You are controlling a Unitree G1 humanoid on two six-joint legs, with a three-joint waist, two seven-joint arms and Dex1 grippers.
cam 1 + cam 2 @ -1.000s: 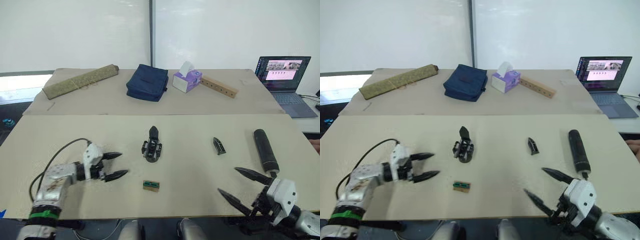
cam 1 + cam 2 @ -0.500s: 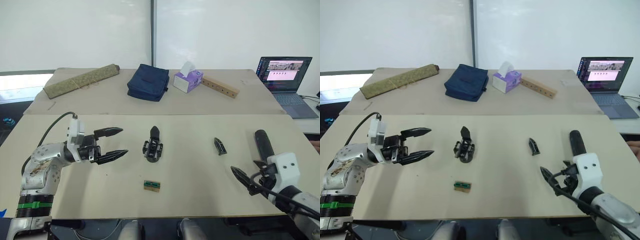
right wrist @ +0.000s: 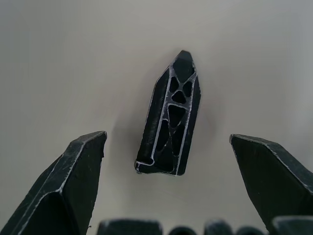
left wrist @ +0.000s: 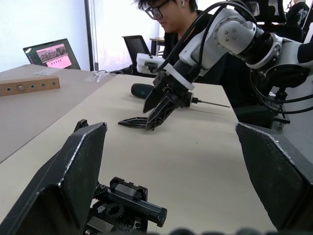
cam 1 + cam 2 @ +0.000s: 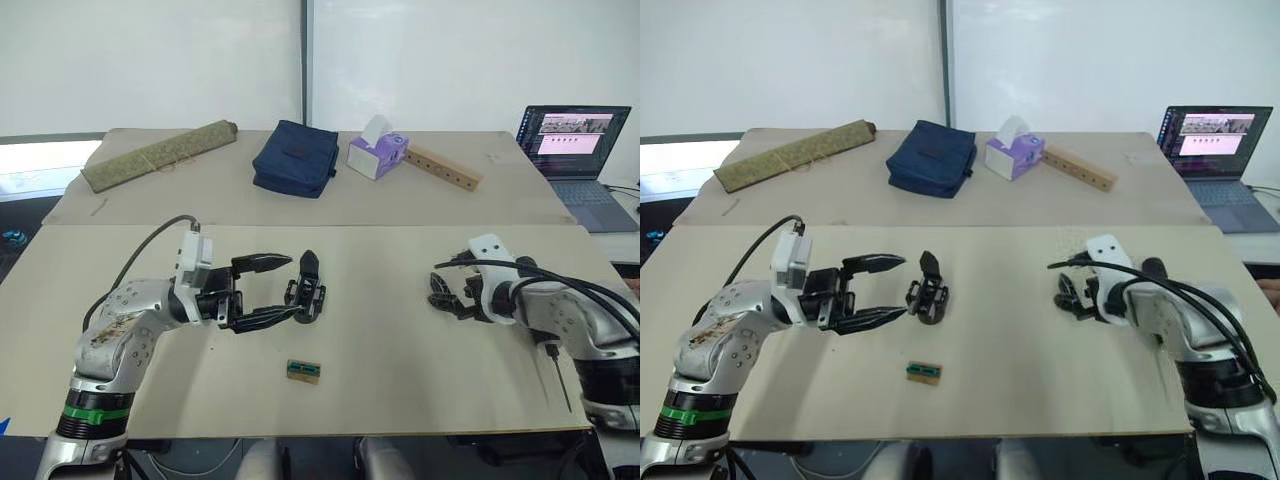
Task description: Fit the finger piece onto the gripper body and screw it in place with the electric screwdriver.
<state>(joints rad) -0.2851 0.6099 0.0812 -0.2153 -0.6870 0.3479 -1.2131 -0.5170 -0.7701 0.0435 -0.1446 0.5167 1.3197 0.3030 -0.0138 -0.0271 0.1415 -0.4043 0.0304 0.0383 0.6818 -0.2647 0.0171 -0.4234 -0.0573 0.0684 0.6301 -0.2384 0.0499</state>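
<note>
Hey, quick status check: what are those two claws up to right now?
Left claw open just left of gripper body. Right claw open over finger piece, not gripping. Electric screwdriver untouched. Nothing in the way.

On the bench (image 5: 380,350), the gripper body (image 5: 305,292) sits in the middle, and the finger piece (image 3: 170,117) lies far to its right. The left tool (image 5: 283,291) is just left of the gripper body, the right tool (image 4: 159,108) is over the finger piece, and the electric screwdriver (image 4: 142,90) lies to the right of that.
</note>
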